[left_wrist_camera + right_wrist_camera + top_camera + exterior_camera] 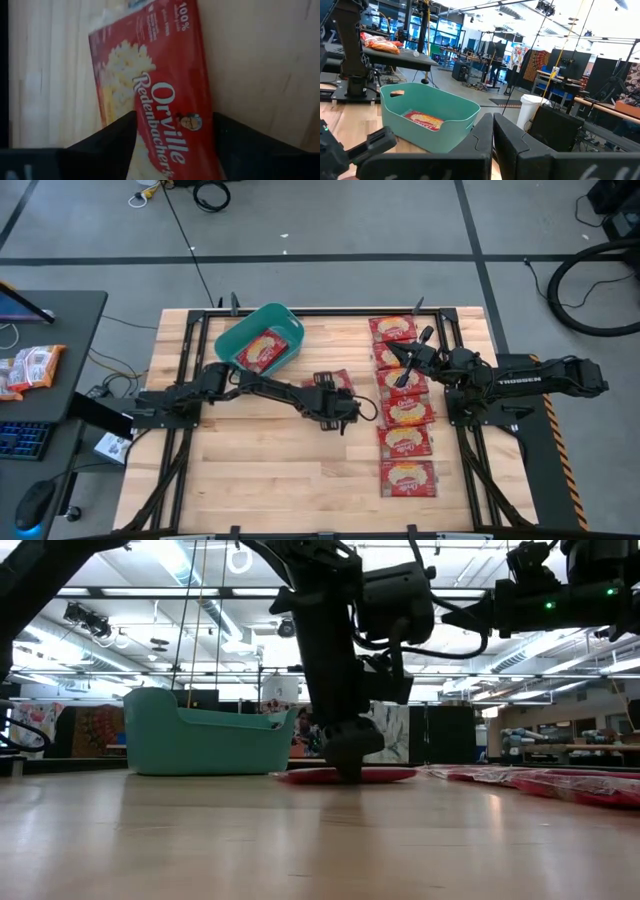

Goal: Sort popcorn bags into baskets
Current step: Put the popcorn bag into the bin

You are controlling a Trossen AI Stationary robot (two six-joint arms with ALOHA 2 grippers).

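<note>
One popcorn bag (pixel 155 95) lies flat on the desk (pixel 260 470) between the spread fingers of the left gripper (pixel 340 402), near the teal basket (pixel 232 340).

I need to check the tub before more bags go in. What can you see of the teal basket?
The basket is a teal-green plastic tub, rectangular with rounded corners and a rolled rim, smooth and opaque. It stands upright on the wooden table, toward the far edge on the left arm's side, turned at an angle to the table edges. One red popcorn bag lies flat inside. No pincer touches it.
</note>
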